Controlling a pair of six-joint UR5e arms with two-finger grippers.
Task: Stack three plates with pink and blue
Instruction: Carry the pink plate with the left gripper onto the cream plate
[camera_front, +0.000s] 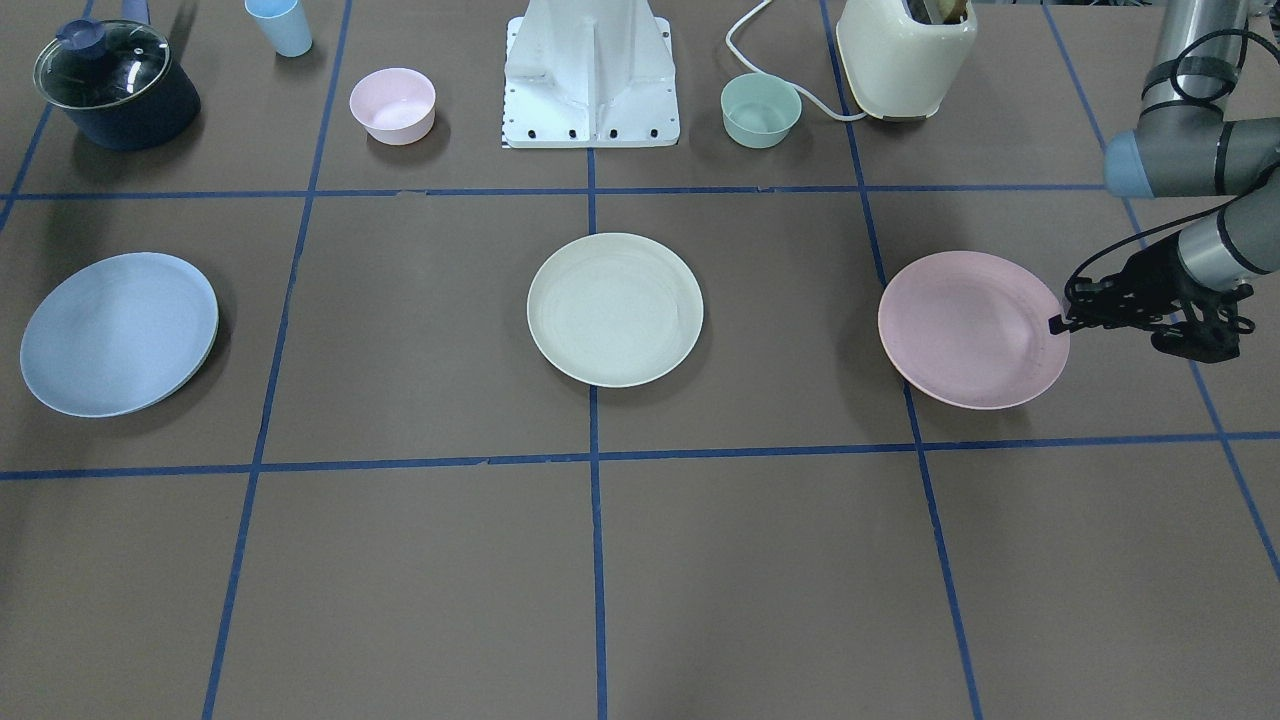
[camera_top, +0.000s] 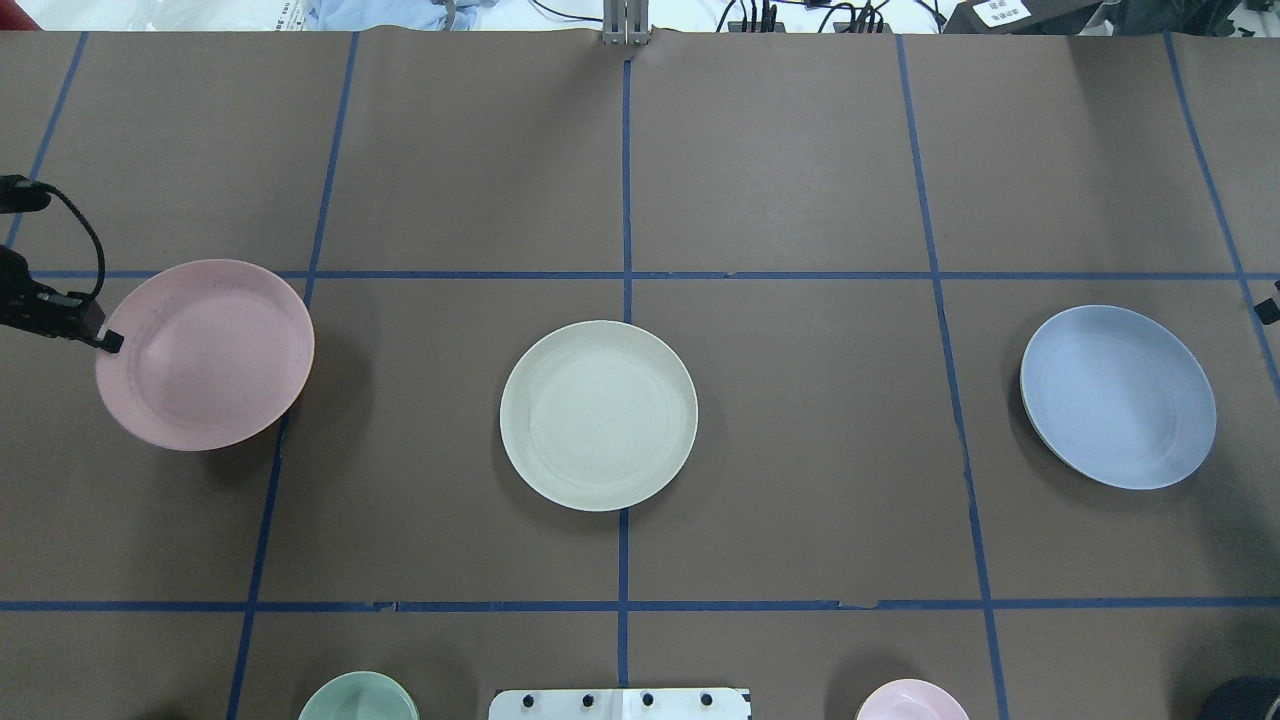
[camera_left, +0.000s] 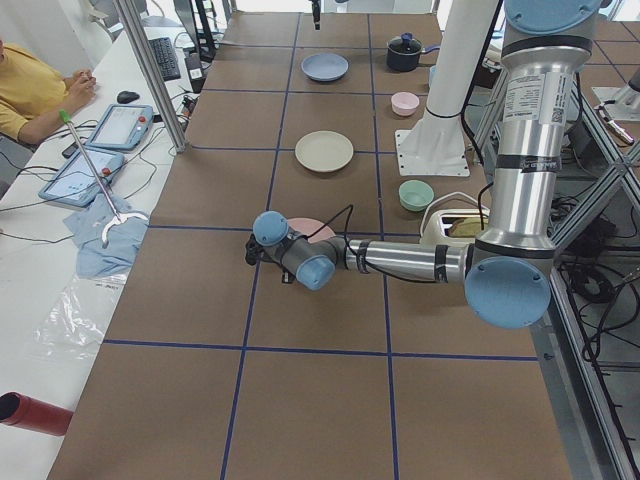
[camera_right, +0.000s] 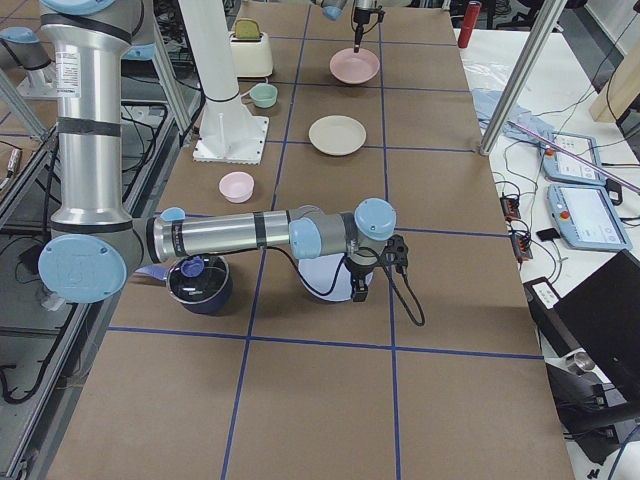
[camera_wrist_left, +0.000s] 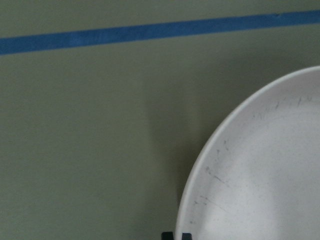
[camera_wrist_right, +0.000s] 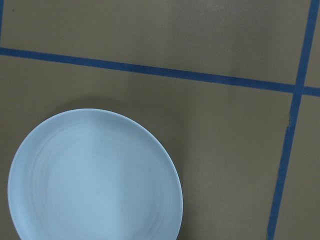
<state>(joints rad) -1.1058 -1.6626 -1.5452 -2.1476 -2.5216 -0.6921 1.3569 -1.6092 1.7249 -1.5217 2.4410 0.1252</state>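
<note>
Overhead and front cameras look down on the cream plate from opposite sides; side cameras see it from far; wrist cameras sit close over the pink plate and the blue plate.

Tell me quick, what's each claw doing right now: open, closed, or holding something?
Left claw: closed on the rim of the pink plate.
Right claw: open; it hangs near the blue plate.

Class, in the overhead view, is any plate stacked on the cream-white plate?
No, the cream-white plate lies bare, the pink plate and blue plate well apart from it.
</note>
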